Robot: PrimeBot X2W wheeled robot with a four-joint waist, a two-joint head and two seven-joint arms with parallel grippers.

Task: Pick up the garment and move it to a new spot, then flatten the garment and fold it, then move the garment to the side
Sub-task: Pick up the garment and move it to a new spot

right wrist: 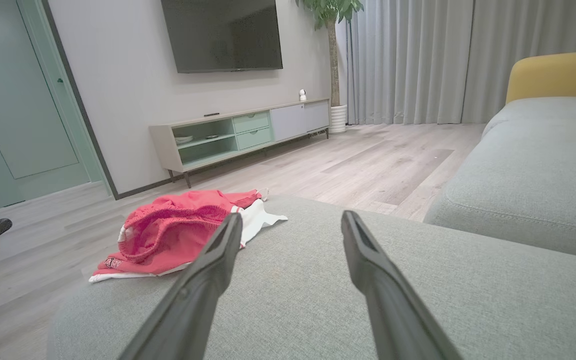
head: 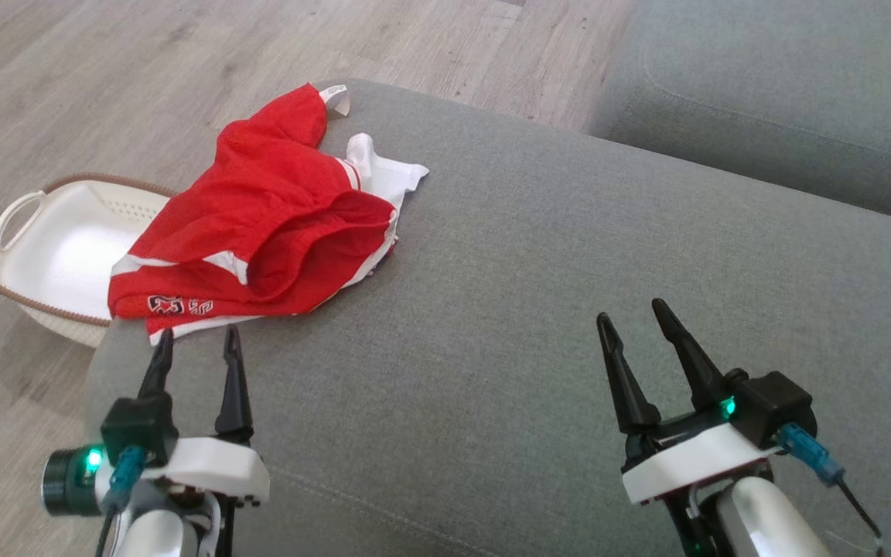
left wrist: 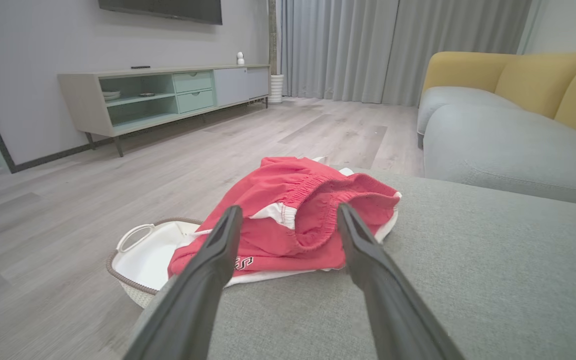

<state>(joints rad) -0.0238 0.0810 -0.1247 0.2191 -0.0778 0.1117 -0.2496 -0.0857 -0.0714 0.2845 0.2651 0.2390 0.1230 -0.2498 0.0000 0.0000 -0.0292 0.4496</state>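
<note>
Left pincer (head: 198,334): open, empty, crumpled red-and-white fabric shorts (head: 260,224) just ahead. Right pincer (head: 631,311): open, well apart. Risk: a shallow pinch may nudge the shorts off the grey upholstered cushion (head: 530,309) edge.

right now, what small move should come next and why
Probably ease the left gripper forward to the near hem of the red shorts. Its fingers are open and end just short of the cloth, which lies crumpled at the corner of the cushion by the basket. The right gripper, also open, is farther off.
</note>
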